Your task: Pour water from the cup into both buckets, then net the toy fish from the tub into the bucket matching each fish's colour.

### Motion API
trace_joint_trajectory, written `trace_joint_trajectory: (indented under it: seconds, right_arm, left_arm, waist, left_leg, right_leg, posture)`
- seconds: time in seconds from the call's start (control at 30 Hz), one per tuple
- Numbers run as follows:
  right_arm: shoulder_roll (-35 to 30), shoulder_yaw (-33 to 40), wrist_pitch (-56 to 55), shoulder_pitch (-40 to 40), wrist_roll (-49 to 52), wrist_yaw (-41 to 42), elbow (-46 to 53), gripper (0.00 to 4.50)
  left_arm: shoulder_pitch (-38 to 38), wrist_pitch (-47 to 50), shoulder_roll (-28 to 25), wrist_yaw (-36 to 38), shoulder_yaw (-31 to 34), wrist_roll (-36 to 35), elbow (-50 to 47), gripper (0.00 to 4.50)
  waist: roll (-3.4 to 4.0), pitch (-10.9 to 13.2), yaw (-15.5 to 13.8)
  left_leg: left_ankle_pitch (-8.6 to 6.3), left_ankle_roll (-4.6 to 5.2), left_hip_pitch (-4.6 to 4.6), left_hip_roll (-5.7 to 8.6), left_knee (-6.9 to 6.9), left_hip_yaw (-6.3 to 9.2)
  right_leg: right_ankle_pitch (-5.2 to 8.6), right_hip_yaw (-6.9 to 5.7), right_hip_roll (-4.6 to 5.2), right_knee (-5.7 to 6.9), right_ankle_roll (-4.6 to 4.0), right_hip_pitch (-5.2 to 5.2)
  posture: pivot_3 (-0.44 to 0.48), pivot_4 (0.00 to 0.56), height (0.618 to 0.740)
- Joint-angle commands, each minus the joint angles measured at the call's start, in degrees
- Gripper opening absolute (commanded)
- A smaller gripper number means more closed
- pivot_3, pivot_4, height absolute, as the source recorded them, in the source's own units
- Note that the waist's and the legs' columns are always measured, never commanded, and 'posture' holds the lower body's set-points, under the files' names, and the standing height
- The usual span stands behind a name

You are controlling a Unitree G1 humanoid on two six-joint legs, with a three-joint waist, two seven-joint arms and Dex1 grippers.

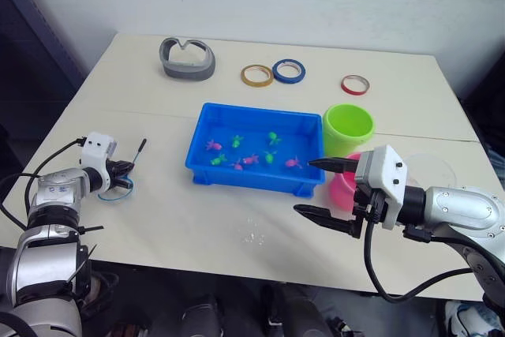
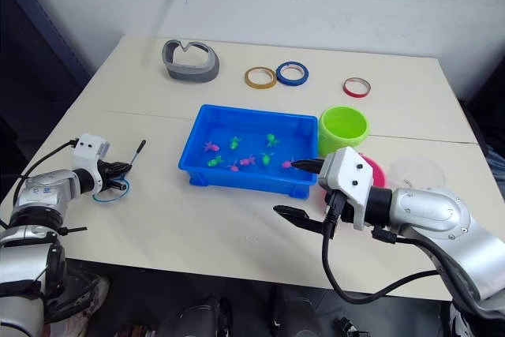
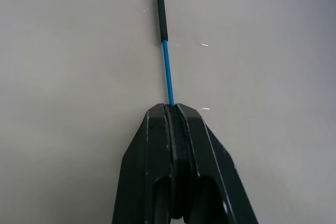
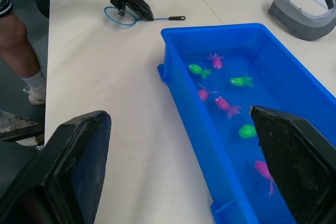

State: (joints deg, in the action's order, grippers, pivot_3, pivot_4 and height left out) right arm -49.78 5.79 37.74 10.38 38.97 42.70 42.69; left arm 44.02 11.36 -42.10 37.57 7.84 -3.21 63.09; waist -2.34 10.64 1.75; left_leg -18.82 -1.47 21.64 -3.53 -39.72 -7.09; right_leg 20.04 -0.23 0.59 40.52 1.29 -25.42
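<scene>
The blue tub (image 1: pixel 254 181) stands mid-table holding water and several toy fish, pink (image 4: pixel 226 103) and green (image 4: pixel 197 69). To its right stands the lime green bucket (image 1: pixel 348 125). The pink bucket (image 1: pixel 342 189) is in front of it, partly hidden by my right gripper (image 1: pixel 305 187). That gripper is open and empty, just off the tub's front right corner. The clear cup (image 1: pixel 432 170) sits right of the pink bucket. At the table's left, my left gripper (image 1: pixel 124 169) is shut on the net's stick (image 3: pixel 167 72), low over the table. The net's light blue hoop (image 1: pixel 116 190) lies by it.
A grey curved object (image 1: pixel 188 59) lies at the back left. Three tape rings, yellow (image 1: pixel 257 75), blue (image 1: pixel 289 70) and red (image 1: pixel 355 84), sit behind the tub. A person's leg (image 4: pixel 21 45) is beside the table's front edge.
</scene>
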Motion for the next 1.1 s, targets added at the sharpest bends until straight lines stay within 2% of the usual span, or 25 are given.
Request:
trace_joint_trajectory:
  seconds: [0.03, 0.27, 0.37, 0.63, 0.9, 1.1]
  right_arm:
    - [-0.1, 0.9, -0.9, 0.0, -0.3, 0.1, 1.2, 4.50]
    - [0.3, 1.0, -1.2, -0.1, 0.0, 0.5, 0.6, 4.50]
    - [0.4, 0.7, -1.5, 0.3, -0.1, 1.0, -0.2, 4.50]
    - [0.8, -0.8, -2.2, 3.7, -0.8, 3.1, -3.7, 4.50]
    - [0.4, -0.3, 0.3, 8.6, 1.7, 5.0, -6.9, 4.50]
    - [0.3, 0.4, 6.1, 11.1, 5.4, 3.3, -7.7, 4.50]
  left_arm:
    - [-0.5, -0.8, -0.3, 0.1, -0.9, 1.3, 1.1, 0.03]
    - [-1.5, -4.6, -3.2, 2.5, -1.3, 2.1, -3.4, 0.03]
    - [-3.5, -6.0, -6.0, 6.1, -2.2, 2.4, -8.3, 0.03]
    - [-6.0, -1.6, -11.2, 16.2, -2.2, -0.4, -25.4, 0.03]
    - [1.3, 9.4, -7.3, 29.4, -9.1, -5.5, -45.3, 0.03]
    - [3.5, 14.0, -1.9, 34.6, -15.3, -7.8, -54.8, 0.03]
  waist:
    - [0.00, 0.0, 0.0]
    - [-0.01, 0.0, 0.1]
    - [-0.03, 0.0, 0.2]
    - [-0.05, 0.0, 0.0]
    - [-0.05, 0.0, -0.2]
    - [-0.01, 0.0, 0.4]
  left_leg:
    - [0.00, 0.00, 0.00, 0.00, -0.03, 0.00]
    - [-0.02, 0.00, 0.00, -0.01, -0.17, 0.00]
    - [-0.02, -0.02, 0.01, -0.04, -0.17, 0.01]
    - [-0.06, 0.05, 0.03, -0.02, -0.29, 0.00]
    - [-0.07, 0.06, 0.12, -0.01, -0.35, 0.04]
    - [-0.05, 0.03, 0.10, -0.02, -0.37, 0.01]
  right_leg:
    - [0.00, 0.00, 0.00, 0.03, 0.00, 0.00]
    - [0.00, 0.01, -0.01, 0.14, 0.00, 0.00]
    - [0.00, 0.00, -0.02, 0.16, -0.01, -0.01]
    - [0.01, 0.03, 0.01, 0.23, -0.02, -0.01]
    - [0.01, 0.01, 0.00, 0.21, -0.03, -0.01]
    - [0.01, 0.07, -0.04, 0.29, -0.03, -0.03]
  posture:
    - [0.000, 0.150, 0.693]
    - [0.000, 0.150, 0.693]
    - [0.000, 0.150, 0.693]
    - [0.000, 0.150, 0.693]
    - [0.000, 0.150, 0.693]
    - [0.000, 0.150, 0.693]
